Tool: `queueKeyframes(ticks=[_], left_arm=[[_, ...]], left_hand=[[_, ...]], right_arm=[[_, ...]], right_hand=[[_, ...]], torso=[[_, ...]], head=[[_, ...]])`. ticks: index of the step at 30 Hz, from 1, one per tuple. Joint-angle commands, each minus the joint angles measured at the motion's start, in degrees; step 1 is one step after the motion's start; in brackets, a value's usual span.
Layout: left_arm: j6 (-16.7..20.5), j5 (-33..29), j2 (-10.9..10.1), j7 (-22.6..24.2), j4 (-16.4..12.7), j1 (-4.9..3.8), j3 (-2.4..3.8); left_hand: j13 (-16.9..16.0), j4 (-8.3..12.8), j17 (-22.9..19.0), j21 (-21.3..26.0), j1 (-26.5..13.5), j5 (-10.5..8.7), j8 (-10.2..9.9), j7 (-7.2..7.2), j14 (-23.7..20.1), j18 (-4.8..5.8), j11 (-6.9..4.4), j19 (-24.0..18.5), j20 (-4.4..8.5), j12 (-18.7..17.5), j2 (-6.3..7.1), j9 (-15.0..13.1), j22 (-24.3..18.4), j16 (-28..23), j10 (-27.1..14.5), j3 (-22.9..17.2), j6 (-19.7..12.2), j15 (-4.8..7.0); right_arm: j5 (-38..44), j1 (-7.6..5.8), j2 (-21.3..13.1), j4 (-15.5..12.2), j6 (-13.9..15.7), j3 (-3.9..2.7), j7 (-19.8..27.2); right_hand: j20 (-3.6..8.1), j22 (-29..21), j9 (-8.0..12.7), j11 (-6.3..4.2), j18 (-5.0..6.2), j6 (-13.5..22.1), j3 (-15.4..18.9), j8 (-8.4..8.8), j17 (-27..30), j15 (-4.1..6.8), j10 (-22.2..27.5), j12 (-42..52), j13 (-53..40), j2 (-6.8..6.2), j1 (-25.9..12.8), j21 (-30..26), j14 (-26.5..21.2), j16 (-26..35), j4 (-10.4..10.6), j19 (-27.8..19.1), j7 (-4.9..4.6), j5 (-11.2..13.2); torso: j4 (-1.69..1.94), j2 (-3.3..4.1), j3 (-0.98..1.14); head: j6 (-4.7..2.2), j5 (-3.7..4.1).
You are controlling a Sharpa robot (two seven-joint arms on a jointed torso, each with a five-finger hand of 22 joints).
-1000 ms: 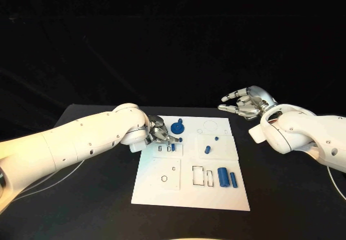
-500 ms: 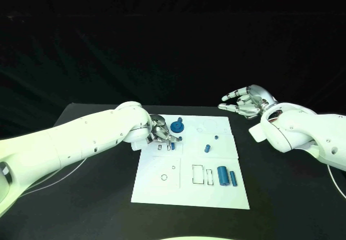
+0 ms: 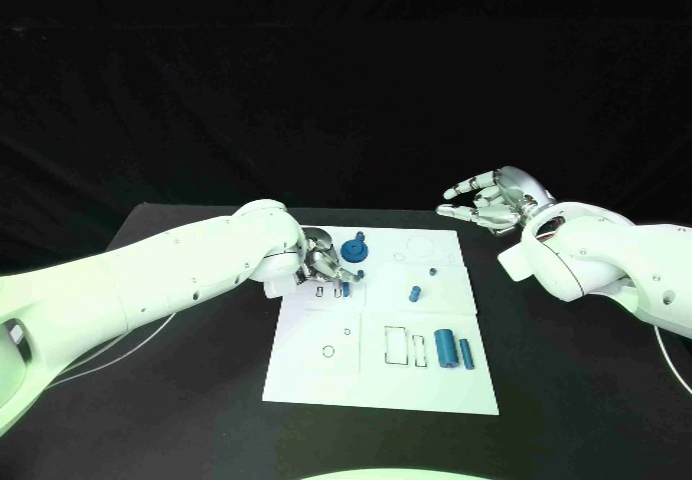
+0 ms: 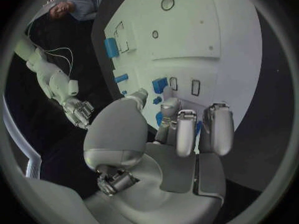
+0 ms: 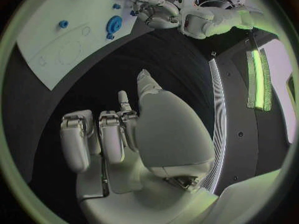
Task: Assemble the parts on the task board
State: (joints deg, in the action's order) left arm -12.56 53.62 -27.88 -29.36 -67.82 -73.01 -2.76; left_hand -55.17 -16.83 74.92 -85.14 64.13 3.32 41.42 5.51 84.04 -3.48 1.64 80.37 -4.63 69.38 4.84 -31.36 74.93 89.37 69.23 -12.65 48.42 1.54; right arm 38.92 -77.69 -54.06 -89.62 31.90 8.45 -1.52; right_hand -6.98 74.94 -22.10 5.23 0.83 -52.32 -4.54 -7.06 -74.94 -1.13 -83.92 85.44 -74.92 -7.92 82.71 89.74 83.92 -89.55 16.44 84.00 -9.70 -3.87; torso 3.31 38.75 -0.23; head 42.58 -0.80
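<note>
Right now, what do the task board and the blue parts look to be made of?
Task board: likely rigid plastic, matte white, flat with crisp printed outlines. Blue parts, e.g. the cylinder: probably moulded or printed plastic, uniform colour with a dull sheen. Neither is certain from looks alone.

A flat white rectangular task board printed with thin dark outlines of rectangles and circles lies on a matte black table. Small blue plastic parts rest on the white: a round blue disc with a stem, a short blue peg, and two blue cylinders lying on their sides. Both arms are glossy white, each ending in a silver metal hand, left and right.
</note>
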Motion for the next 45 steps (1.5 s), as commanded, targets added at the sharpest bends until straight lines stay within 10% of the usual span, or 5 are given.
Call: queueKeyframes(ticks=[1, 45], left_arm=[[-1.6, -0.3, 0.2, -0.1, 0.2, -0.08, -0.01], [-3.1, -2.6, 1.3, -0.2, 1.7, -0.05, -0.19]], left_hand=[[-0.1, 0.2, 14.1, -0.3, 0.8, -0.1, 0.3, -0.37, 5.6, 0.55, -0.43, 0.2, 0.1, 0.1, -0.05, -0.2, 1.5, 0.2, 0.1, -0.3, -0.2, 0.4], [-0.7, 0.6, 14.9, -0.4, 9.5, -0.1, -0.2, -1.23, 5.9, 0.62, -1.27, 0.3, 0.67, -0.3, -0.43, -3.6, 2.0, 0.5, 0.4, -8.1, -0.2, 1.13]], right_arm=[[0.7, -0.01, 0.1, 0.0, -1.0, -0.01, 0.1], [0.6, -0.01, 0.4, 0.5, -1.6, 0.11, -0.4]], right_hand=[[0.27, 15.1, 0.0, -0.45, -0.83, 0.1, 0.4, -0.26, -12.8, 0.49, -2.1, -0.2, -10.9, 0.07, -0.5, 0.3, 5.5, 0.2, 0.1, 6.0, 0.19, 0.3], [0.31, 15.1, 0.0, -0.51, -0.83, 0.1, 0.3, -0.5, -12.7, 0.53, -2.3, 0.0, -11.1, 0.56, -0.6, 0.3, 5.5, 0.3, 0.0, 6.0, 0.24, 0.3]], torso=[[0.0, 0.01, 0.01], [0.01, -0.05, 0.03]], head=[[0.25, -0.15], [1.11, -0.22]])
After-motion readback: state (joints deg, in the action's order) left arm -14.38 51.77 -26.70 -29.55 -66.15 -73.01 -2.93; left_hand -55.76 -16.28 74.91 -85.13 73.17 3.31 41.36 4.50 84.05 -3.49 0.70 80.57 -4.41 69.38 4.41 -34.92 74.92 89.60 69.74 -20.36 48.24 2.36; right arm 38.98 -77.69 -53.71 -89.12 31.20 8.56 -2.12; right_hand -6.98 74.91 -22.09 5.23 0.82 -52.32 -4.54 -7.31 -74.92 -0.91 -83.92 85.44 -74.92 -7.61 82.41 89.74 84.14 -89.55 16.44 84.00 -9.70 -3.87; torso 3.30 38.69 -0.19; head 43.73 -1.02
